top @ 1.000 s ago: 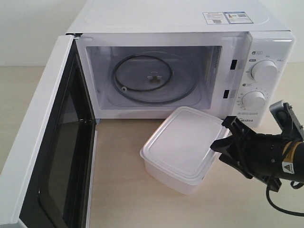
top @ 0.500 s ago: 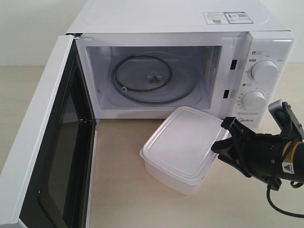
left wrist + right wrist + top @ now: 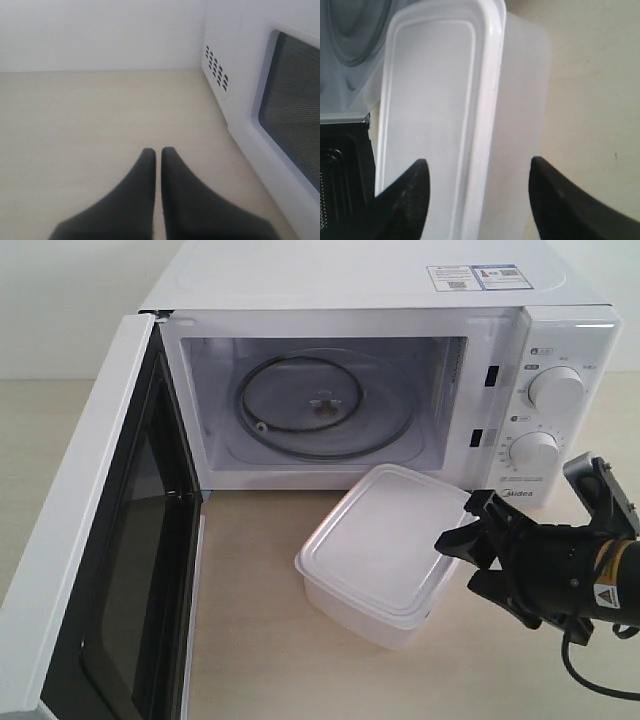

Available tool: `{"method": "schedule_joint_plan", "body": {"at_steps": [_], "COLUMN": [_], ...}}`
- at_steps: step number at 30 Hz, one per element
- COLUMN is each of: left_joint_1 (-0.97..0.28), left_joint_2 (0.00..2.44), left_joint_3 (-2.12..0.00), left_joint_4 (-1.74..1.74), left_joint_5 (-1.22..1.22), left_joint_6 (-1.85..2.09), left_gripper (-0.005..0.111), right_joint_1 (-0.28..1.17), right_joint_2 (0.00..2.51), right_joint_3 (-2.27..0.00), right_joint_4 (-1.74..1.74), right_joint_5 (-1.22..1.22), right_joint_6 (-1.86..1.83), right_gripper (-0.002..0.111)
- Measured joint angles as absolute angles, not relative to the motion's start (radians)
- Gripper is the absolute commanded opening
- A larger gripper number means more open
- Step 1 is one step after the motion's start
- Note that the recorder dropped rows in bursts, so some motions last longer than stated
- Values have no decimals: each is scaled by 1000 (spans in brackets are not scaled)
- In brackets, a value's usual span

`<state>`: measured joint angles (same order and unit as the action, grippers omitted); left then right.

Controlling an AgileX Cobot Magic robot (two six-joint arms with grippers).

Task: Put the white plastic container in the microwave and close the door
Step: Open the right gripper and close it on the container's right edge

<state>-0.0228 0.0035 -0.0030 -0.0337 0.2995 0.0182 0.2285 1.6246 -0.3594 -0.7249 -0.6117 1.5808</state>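
Observation:
The white plastic container (image 3: 385, 545) sits lidded on the table in front of the open microwave (image 3: 360, 300). The door (image 3: 95, 530) is swung wide to the left, and the glass turntable (image 3: 325, 405) is bare. My right gripper (image 3: 468, 562) is open at the container's right end, one finger over the lid and one lower beside the wall. In the right wrist view the gripper (image 3: 476, 166) straddles the rim of the container (image 3: 435, 90); I cannot tell whether it touches. My left gripper (image 3: 157, 151) is shut on nothing, above the table beside the door (image 3: 292, 100).
Two round dials (image 3: 555, 390) are on the microwave's right panel, just behind my right arm. Vent holes (image 3: 216, 67) show on the microwave's side near my left gripper. The wooden tabletop (image 3: 270, 650) extends between the door and the container.
My right gripper has opened wider, and its open fingers now reach around the container's right end. The container, door and microwave have not moved.

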Motion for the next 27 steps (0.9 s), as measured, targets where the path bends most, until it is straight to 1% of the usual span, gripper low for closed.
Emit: {"method": "schedule_joint_plan", "body": {"at_steps": [1, 9, 14, 24, 25, 27], "left_joint_1": [-23, -23, -23, -23, -23, -23], "left_joint_2": [3, 3, 3, 3, 3, 3], "left_joint_3": [-3, -3, -3, -3, -3, -3], "left_joint_4": [-34, -34, -34, -34, -34, -34], "left_joint_5": [299, 299, 299, 299, 299, 299], "left_joint_6": [18, 18, 18, 18, 18, 18], "left_gripper": [4, 4, 4, 4, 4, 4], "right_joint_1": [228, 228, 228, 228, 228, 228], "right_joint_2": [1625, 1648, 1717, 1718, 1718, 1718], "right_joint_3": [-359, -369, -375, -375, -375, -375], "right_joint_4": [-725, -696, -717, -723, -723, -723], "right_joint_5": [-612, -615, -671, -728, -728, -730], "right_joint_6": [1581, 1598, 1606, 1606, 1606, 1606], "right_gripper": [51, 51, 51, 51, 49, 35]}}
